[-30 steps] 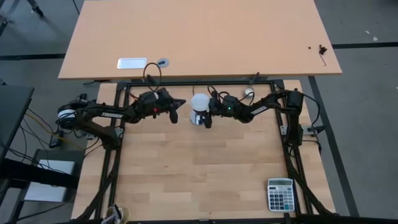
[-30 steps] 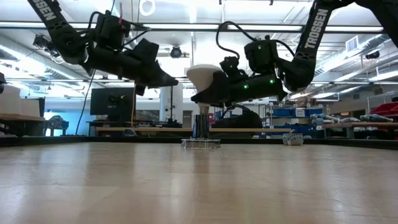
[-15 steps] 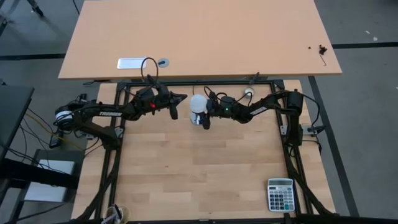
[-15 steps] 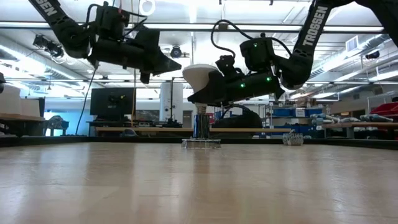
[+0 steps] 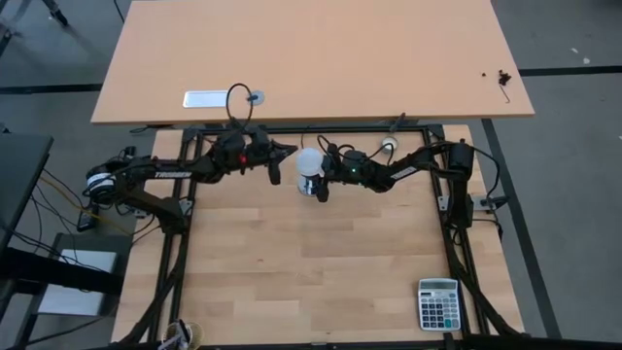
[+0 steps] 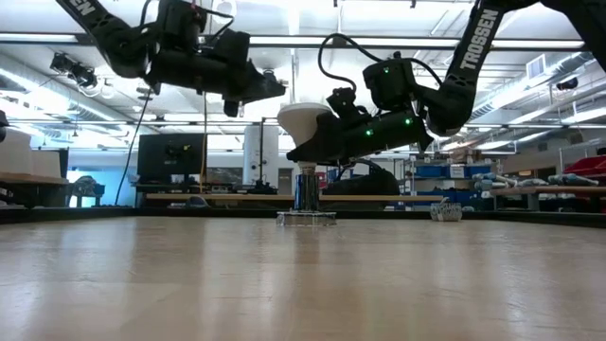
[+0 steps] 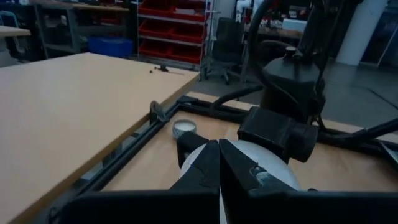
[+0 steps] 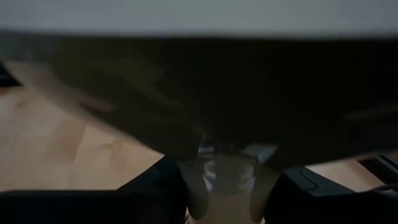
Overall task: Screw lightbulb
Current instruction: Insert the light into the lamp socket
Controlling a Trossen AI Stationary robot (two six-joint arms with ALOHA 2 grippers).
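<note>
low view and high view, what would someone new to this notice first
The eye goes to the white lightbulb at the back middle of the table, held by the right gripper just above a small socket stand. Beside it the left gripper hangs in the air, shut and empty. Far off, in the near right corner, lies a calculator.

Crowding the table's (image 5: 311,282) back edge: both arms, meeting over the socket (image 6: 305,201) mid-edge, with the right gripper (image 5: 313,181) holding the lightbulb (image 5: 309,161) above it. Leaving the middle and front open, apparently, apart from a calculator (image 5: 438,303) sitting at the front right corner.
</note>
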